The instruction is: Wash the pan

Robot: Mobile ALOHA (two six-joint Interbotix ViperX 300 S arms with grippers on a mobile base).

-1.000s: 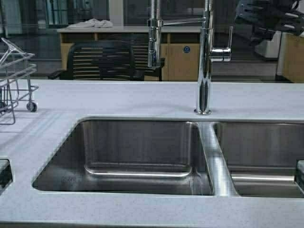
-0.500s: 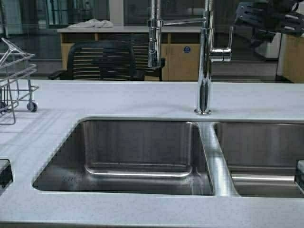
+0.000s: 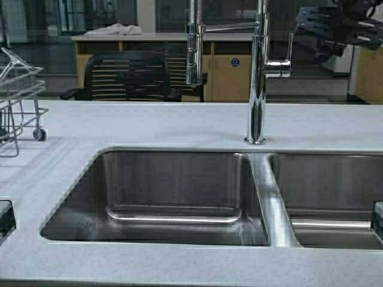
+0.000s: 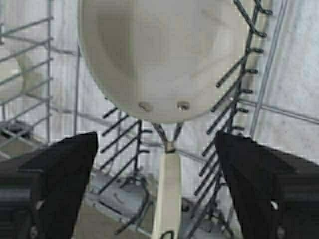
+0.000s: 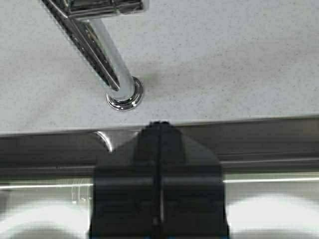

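Note:
The cream pan (image 4: 159, 55) stands in the wire dish rack (image 4: 234, 89), its cream handle (image 4: 167, 194) pointing toward my left gripper. My left gripper (image 4: 155, 149) is open, its black fingers (image 4: 65, 174) on either side of the handle and not touching it. My right gripper (image 5: 159, 130) is shut and empty, hanging over the sink rim just in front of the faucet base (image 5: 124, 94). In the high view the pan is out of sight. Of my grippers only the right one shows there, at the top right.
A double steel sink (image 3: 173, 179) is set in the pale counter (image 3: 149, 122), with a tall chrome faucet (image 3: 257, 78) behind the divider. The wire dish rack (image 3: 18, 89) stands on the counter at far left. A black chair (image 3: 125, 75) is behind the counter.
The sink, faucet and rack have not moved. My right gripper at the top right has shifted slightly.

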